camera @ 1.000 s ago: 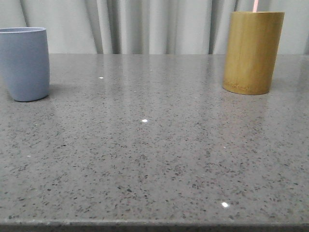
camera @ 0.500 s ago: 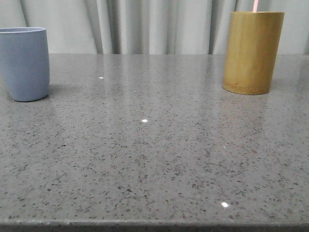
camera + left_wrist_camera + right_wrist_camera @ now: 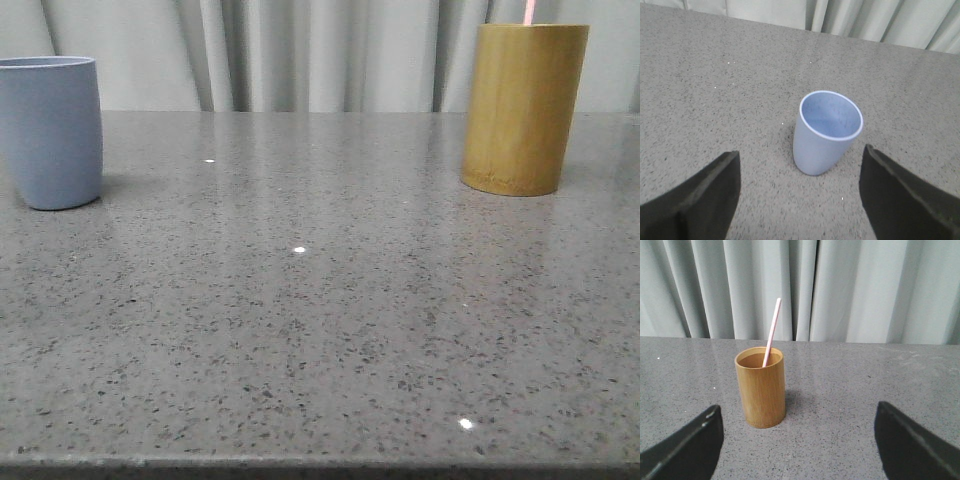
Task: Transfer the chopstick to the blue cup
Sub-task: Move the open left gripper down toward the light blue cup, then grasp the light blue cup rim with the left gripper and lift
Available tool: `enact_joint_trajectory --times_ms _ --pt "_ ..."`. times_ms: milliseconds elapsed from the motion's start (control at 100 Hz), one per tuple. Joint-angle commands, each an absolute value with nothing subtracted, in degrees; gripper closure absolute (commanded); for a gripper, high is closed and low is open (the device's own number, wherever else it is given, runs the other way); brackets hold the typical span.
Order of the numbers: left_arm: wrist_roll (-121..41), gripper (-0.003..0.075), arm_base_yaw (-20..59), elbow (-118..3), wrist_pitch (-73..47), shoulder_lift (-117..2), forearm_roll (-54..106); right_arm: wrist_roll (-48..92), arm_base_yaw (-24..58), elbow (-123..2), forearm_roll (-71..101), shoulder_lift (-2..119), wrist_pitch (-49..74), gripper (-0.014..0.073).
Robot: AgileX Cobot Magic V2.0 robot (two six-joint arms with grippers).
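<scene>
Right wrist view: right gripper (image 3: pixel 799 440) fingers spread wide, grasping nothing, well short of bamboo cup (image 3: pixel 760 387). Chopstick (image 3: pixel 771 331) stands tilted inside bamboo cup. Left gripper (image 3: pixel 799 195) likewise released, blue cup (image 3: pixel 826 132) upright, far across table (image 3: pixel 320 300) from bamboo cup.

The blue cup (image 3: pixel 50 132) was light blue-grey, the chopstick (image 3: pixel 771 331) pale pink, the bamboo cylinder (image 3: pixel 522 108) yellow-brown, the surface (image 3: pixel 320 330) speckled grey.

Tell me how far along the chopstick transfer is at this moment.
Nothing is done yet. The chopstick stands in the bamboo cylinder, and the blue cup is empty. Both tools, left tool and right tool, are open and hold nothing. Grasping, carrying and dropping it in the cup all remain.
</scene>
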State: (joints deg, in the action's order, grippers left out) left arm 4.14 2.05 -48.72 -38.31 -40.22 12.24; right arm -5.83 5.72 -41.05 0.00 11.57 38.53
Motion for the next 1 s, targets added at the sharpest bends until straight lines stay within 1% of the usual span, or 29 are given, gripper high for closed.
enact_joint_trajectory --times_ms 0,110,260,420,750,940,990 --pt "3.07 0.0239 1.94 -53.42 -33.47 -46.46 14.64 -5.76 5.45 -42.74 0.00 12.97 34.72 -0.0020" --pt "-0.92 0.0239 1.94 -57.35 -33.23 -53.13 16.63 -5.76 5.45 -42.74 0.00 12.97 35.68 -0.0020" --pt "-0.85 0.0239 1.94 -61.80 -33.23 -61.89 17.03 -5.76 5.45 -42.74 0.00 12.97 36.62 -0.0020" --pt "-0.95 0.0239 2.16 -64.67 -32.94 -68.38 17.83 -5.76 5.45 -42.74 0.00 12.97 36.53 -0.0020" --pt "-0.95 0.0239 6.95 -65.81 -30.00 -76.26 17.92 -5.76 5.45 -42.74 0.00 12.97 36.53 -0.0020" --pt "-0.95 0.0241 7.56 -65.81 -28.94 -79.52 17.92 -5.76 5.45 -42.74 0.00 12.97 36.53 -0.0020" --pt "-0.95 0.0256 7.56 -65.81 -28.88 -79.96 17.92 -5.76 5.45 -42.74 0.00 12.97 36.53 -0.0020"
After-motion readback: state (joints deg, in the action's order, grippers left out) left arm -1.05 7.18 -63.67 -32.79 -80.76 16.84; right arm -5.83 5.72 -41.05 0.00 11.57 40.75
